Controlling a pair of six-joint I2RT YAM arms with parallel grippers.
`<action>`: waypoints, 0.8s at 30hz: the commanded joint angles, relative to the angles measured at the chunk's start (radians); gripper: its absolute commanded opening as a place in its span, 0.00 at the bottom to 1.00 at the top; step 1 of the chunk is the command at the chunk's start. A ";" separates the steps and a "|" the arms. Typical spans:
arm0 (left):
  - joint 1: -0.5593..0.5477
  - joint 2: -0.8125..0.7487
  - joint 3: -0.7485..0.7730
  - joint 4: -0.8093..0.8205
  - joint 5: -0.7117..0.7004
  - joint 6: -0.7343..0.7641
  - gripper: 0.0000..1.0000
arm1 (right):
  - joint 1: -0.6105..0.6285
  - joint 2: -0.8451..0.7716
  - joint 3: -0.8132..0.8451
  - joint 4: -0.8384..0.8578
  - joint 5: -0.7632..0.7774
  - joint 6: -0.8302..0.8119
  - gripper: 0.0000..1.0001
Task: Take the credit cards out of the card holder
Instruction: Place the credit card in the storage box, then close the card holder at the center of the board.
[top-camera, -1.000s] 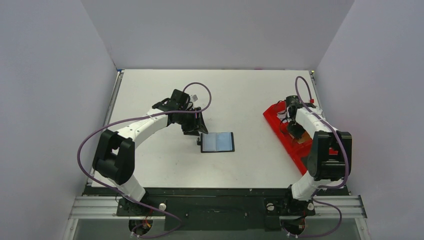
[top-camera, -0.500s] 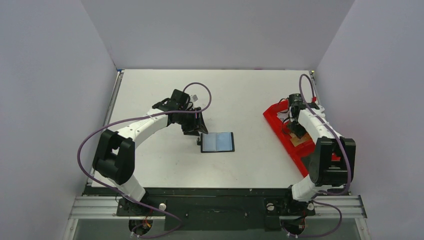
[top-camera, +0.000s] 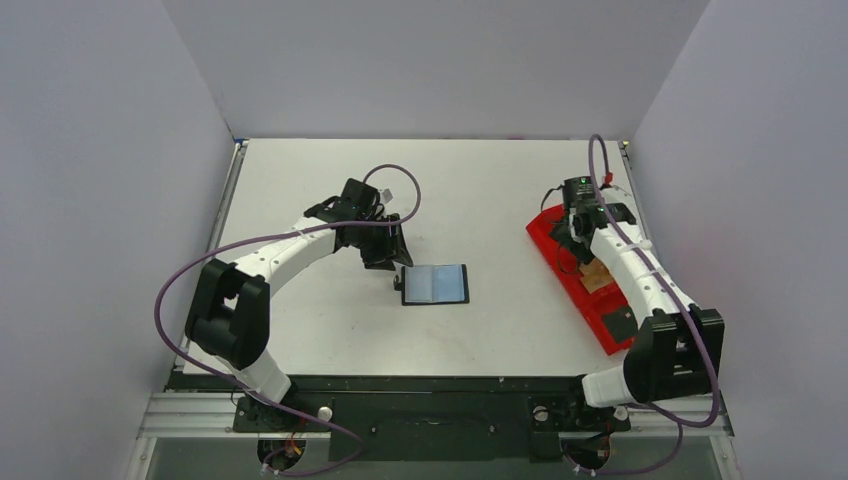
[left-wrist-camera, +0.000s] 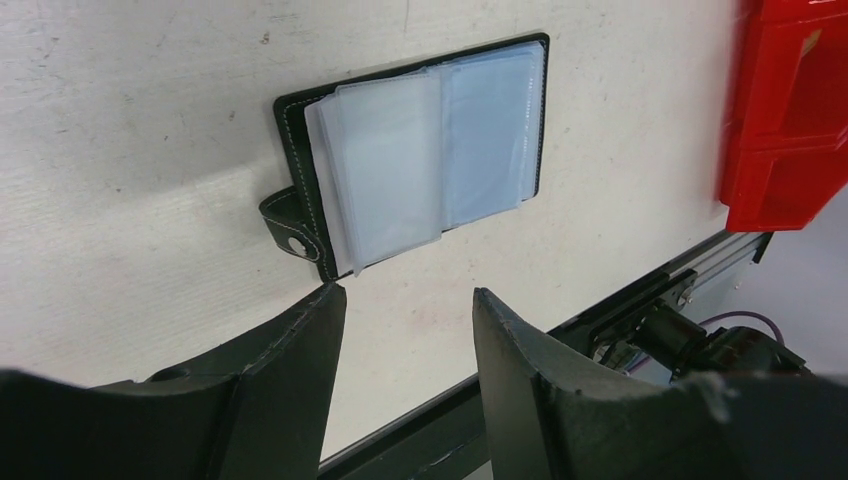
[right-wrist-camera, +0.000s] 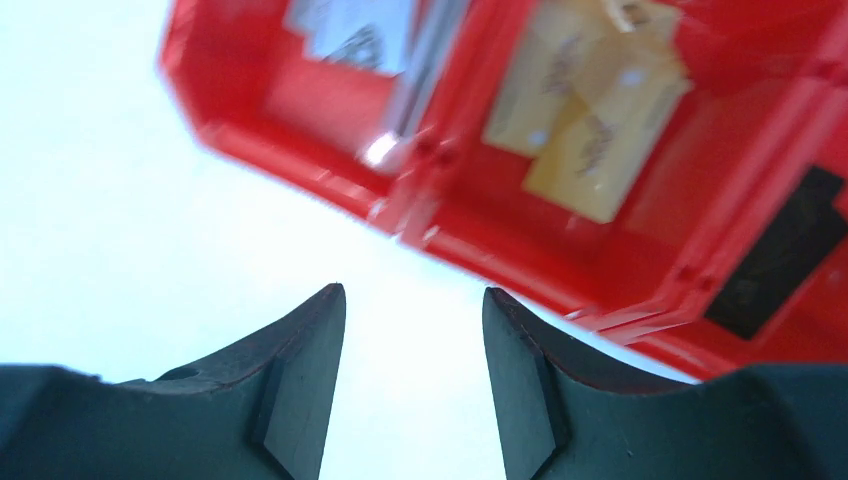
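From above, the right arm (top-camera: 628, 262) has swung since a second ago: its elbow now sits toward the lower right and its wrist has lifted to the upper end of the red tray (top-camera: 546, 242). The left gripper (top-camera: 393, 266) and the card holder (top-camera: 435, 284) lie as before, the holder spread open mid-table with the gripper just at its left edge. The left wrist view adds what the overhead cannot: the holder's clear sleeves (left-wrist-camera: 400, 165) fanned over the black cover, the closing tab (left-wrist-camera: 287, 225) jutting lower left, and the fingers parted wide with nothing between them, tips just short of the holder. The right wrist view, blurred, shows the right gripper (right-wrist-camera: 410, 300) partly spread and empty above bare table at the tray's edge. It also shows yellowish cards (right-wrist-camera: 590, 120) in one compartment, a pale card (right-wrist-camera: 350, 30) in the upper-left one and a black card (right-wrist-camera: 790, 250) at right.
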 joint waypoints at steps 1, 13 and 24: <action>0.017 -0.011 0.028 -0.017 -0.057 0.002 0.48 | 0.154 -0.007 0.073 0.014 -0.040 -0.024 0.49; 0.049 0.004 -0.020 -0.008 -0.102 -0.011 0.44 | 0.529 0.261 0.238 0.093 -0.128 -0.024 0.49; 0.022 0.076 -0.006 -0.003 -0.129 -0.010 0.40 | 0.661 0.404 0.316 0.131 -0.204 -0.045 0.48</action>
